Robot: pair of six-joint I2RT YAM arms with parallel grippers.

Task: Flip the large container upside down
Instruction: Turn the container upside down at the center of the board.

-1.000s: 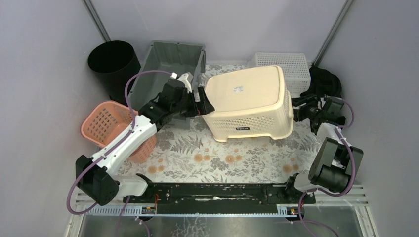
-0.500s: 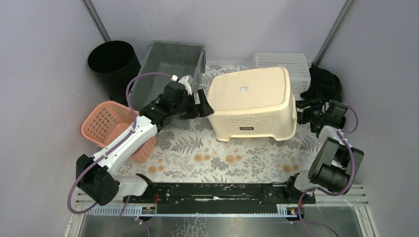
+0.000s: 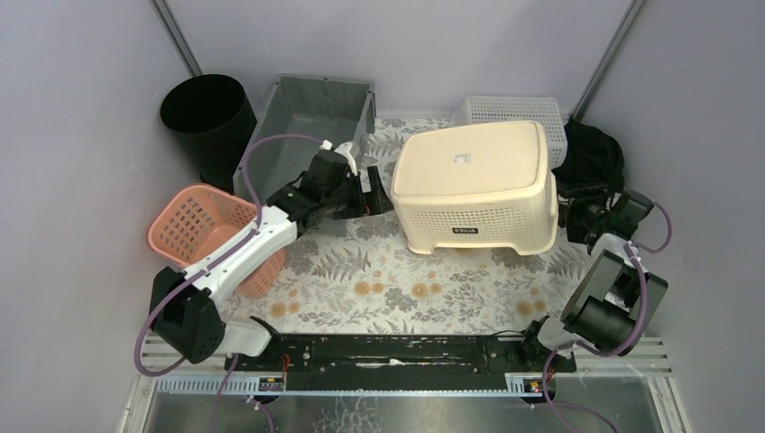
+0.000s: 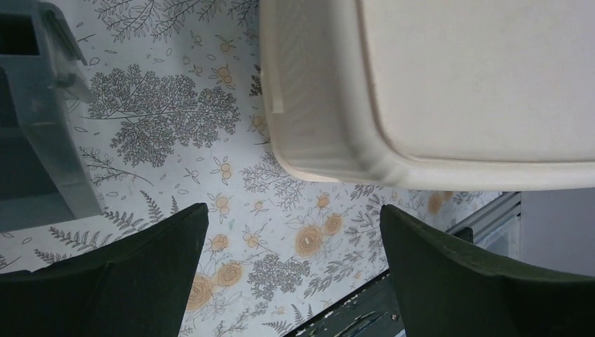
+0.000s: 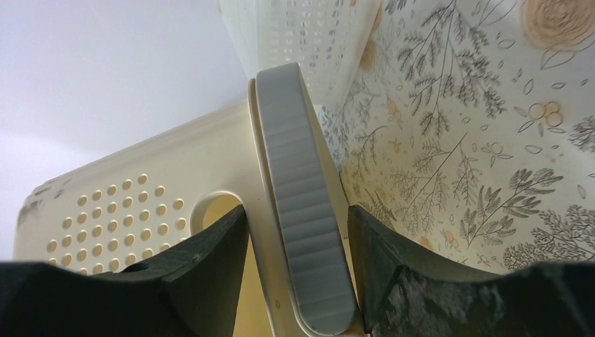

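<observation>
Shifted right, the large container [image 3: 474, 185] sits bottom-up on the table [image 3: 361, 271]

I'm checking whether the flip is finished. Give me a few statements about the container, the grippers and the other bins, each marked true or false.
1. The container rests base up on the table. True.
2. The left gripper clamps the container. False: it is open and apart from the container, beside its left end.
3. The container's rim sits between the fingers of the right gripper. True.
4. The pink basket stands to the right of the container. False: it is at the left, by the left arm.
5. The black bucket is in the far left corner. True.
</observation>
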